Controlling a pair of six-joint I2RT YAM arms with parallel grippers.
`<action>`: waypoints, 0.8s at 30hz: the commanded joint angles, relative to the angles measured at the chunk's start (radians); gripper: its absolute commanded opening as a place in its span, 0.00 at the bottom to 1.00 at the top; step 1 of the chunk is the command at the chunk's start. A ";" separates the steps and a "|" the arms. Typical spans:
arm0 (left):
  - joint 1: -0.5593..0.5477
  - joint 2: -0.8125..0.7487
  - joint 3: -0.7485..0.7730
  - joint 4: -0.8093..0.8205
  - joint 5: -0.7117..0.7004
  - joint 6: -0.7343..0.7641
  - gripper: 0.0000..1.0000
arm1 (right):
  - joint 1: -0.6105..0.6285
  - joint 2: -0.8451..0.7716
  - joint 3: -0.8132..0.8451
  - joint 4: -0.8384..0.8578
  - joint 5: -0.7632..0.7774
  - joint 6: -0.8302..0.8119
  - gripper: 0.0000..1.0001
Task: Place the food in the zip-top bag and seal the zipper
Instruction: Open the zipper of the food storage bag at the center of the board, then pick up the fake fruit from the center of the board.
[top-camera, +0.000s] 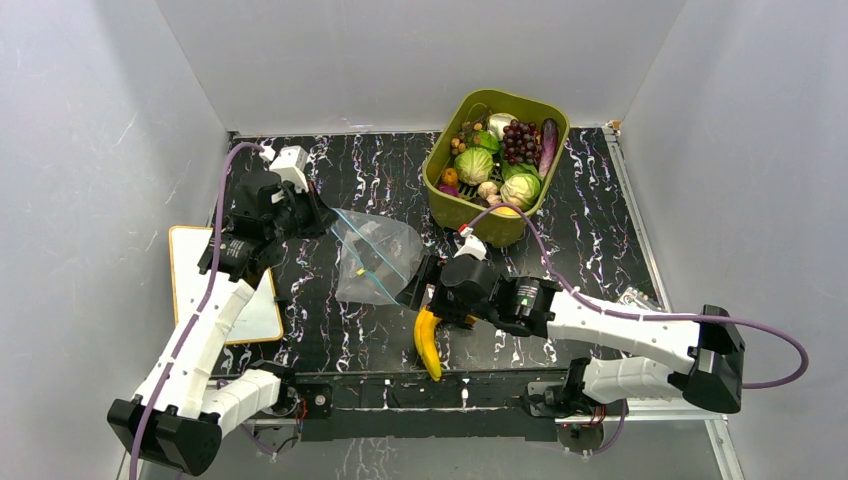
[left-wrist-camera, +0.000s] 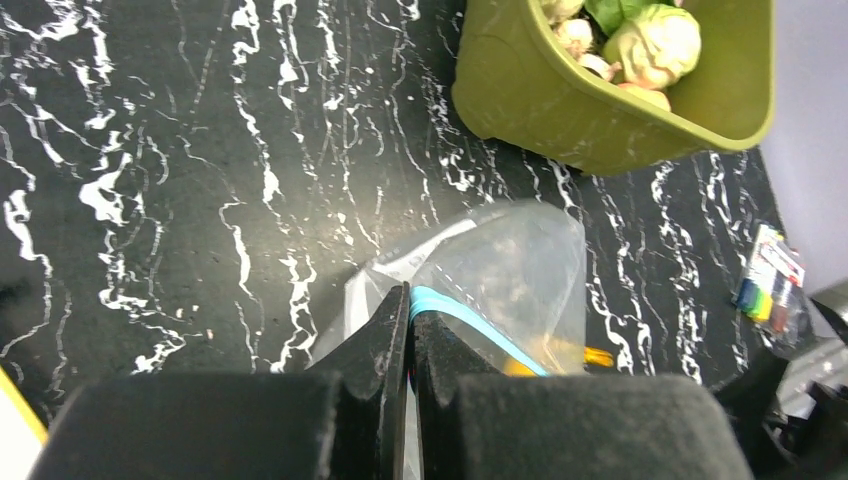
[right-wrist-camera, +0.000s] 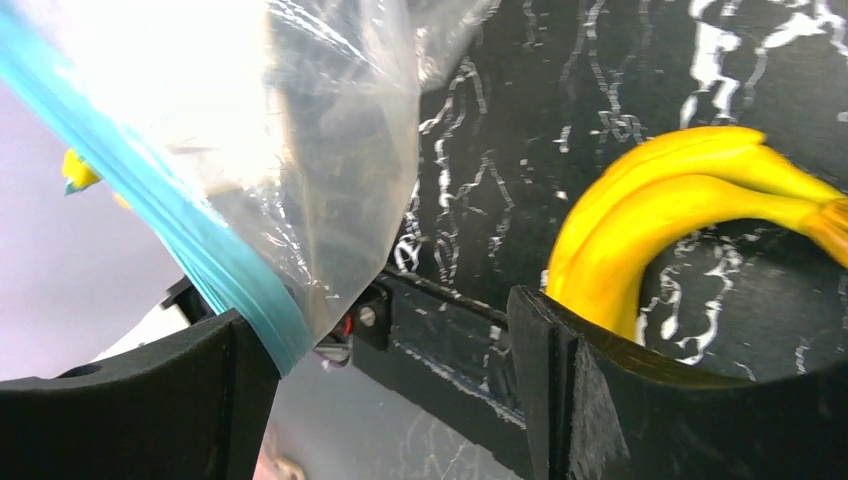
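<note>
Left arm stretched up from base, wrist turned right. Left claw pressed together, pinching zip-top bag at blue zipper; bag billows ahead of fingertips.

Right arm: elbow folded far right, forearm reaching left low over table. Right claw spread, nothing gripped. Zipper runs down onto left finger; banana lies on table just outside right finger.

Remaining food sits in olive tub, well beyond both claws.

Yellow banana, blue zipper, black white-veined table
</note>
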 joint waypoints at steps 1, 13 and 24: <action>0.013 0.004 0.025 0.051 -0.103 0.060 0.00 | 0.012 -0.050 -0.025 0.091 -0.099 -0.076 0.77; 0.012 -0.005 -0.034 0.094 0.189 -0.032 0.00 | 0.013 -0.092 0.085 0.053 0.035 -0.091 0.81; 0.012 0.033 0.095 0.005 -0.255 0.038 0.00 | 0.017 -0.009 -0.025 -0.119 0.045 0.014 0.76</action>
